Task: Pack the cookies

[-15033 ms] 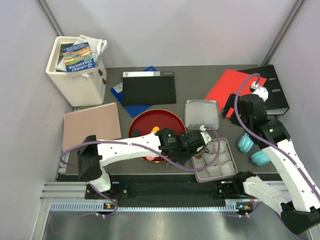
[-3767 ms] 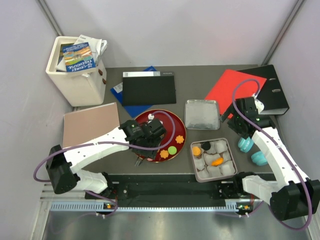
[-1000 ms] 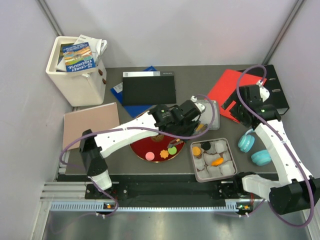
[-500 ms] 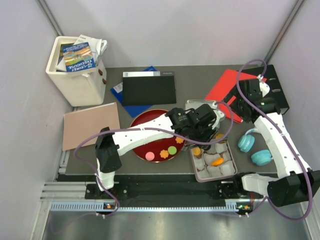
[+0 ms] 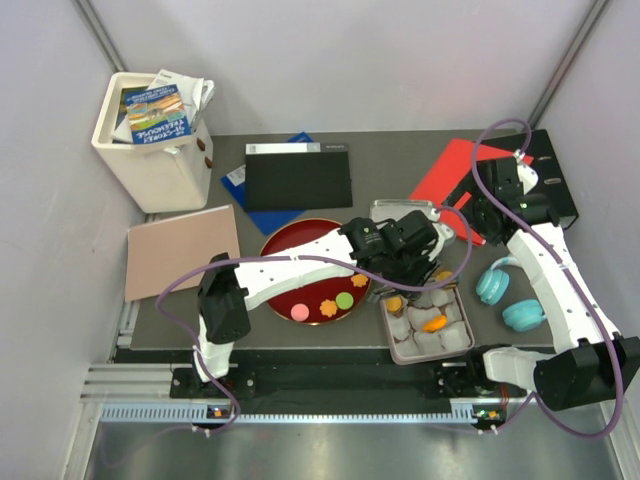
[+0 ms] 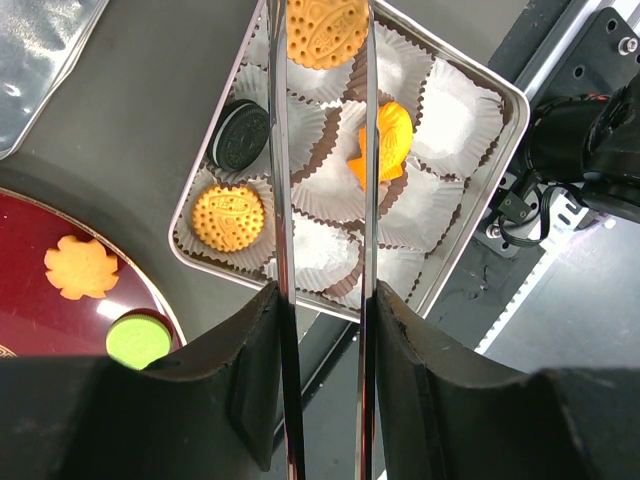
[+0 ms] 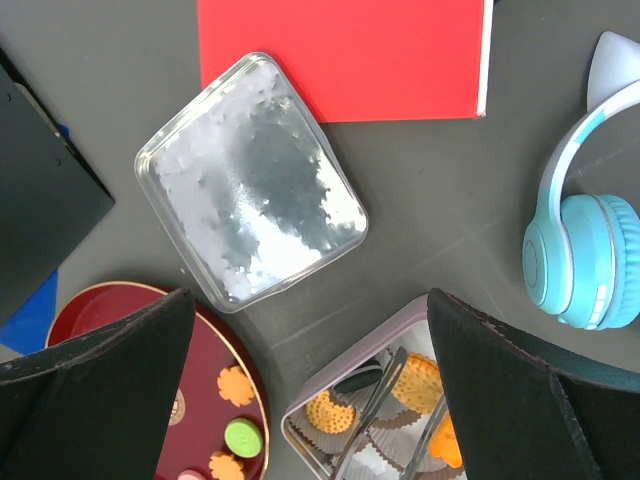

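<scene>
Left wrist: our left gripper (image 6: pixel 321 14) pinches an orange cookie (image 6: pixel 325 40) above the tray (image 6: pixel 519 96); three packed, several wait on the red plate (image 6: pixel 40 330); right gripper (image 7: pixel 308 296) gapes empty.

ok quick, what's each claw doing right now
Left claw: closed on an orange cookie, over the tray.
Right claw: open, holding nothing.

The left arm (image 5: pixel 290 270) stretches to centre frame in the top view. The left gripper (image 5: pixel 418 268) points down, its thin fingers (image 6: pixel 281 150) pinching an orange cookie (image 6: pixel 325 28). At upper right the right gripper (image 7: pixel 308 300) hangs with its jaws spread wide.
</scene>
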Available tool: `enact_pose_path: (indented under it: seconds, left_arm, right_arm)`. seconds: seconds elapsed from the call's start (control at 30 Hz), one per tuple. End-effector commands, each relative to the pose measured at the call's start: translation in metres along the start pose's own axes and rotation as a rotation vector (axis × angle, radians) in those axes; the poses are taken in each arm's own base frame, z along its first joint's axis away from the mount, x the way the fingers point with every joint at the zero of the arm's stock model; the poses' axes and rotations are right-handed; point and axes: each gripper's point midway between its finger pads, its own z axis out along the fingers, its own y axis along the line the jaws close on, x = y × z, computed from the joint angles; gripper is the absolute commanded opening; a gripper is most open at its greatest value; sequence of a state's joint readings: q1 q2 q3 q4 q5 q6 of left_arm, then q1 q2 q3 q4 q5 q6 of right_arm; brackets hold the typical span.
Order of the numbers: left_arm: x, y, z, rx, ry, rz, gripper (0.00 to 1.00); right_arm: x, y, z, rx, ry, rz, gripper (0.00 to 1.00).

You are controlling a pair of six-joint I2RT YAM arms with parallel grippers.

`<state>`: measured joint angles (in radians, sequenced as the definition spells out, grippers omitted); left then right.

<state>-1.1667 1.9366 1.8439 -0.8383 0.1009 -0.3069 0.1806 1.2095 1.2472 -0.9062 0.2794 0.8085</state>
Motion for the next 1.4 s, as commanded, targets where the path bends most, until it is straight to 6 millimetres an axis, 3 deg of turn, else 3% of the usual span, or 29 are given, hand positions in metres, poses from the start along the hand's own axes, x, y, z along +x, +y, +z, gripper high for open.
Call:
enact_pose_path:
  seconds: [0.0,0.23,0.47,0.6,1.03,1.23,1.37]
  left_arm:
    - [-0.019,-0.009,-0.005,0.030,-0.072,0.028,0.37]
    - [-0.020,-0.006,-0.005,0.016,-0.075,0.030,0.56]
    - [-0.021,-0.003,-0.005,-0.004,-0.081,0.031,0.59]
    - [-0.017,0.009,-0.010,-0.069,-0.079,0.017,0.59]
    - [0.035,0.071,-0.088,-0.344,-0.249,-0.159,0.58]
    - [0.051,0.070,-0.090,-0.303,-0.263,-0.173,0.57]
    - [0.057,0.084,-0.096,-0.399,-0.261,-0.248,0.57]
  right_arm:
    - [-0.015,0.009,-0.011,-0.036,-0.039,0.026,0.99]
    - [-0.015,0.010,-0.010,-0.035,-0.037,0.025,0.99]
    - [-0.015,0.011,-0.009,-0.035,-0.033,0.023,0.99]
    - [-0.016,0.010,-0.010,-0.034,-0.038,0.022,0.99]
    - [0.004,0.006,0.003,-0.037,0.010,0.018,0.99]
    - [0.010,0.009,0.007,-0.049,0.041,0.013,0.99]
    - [0.013,0.012,0.006,-0.072,0.054,-0.006,0.99]
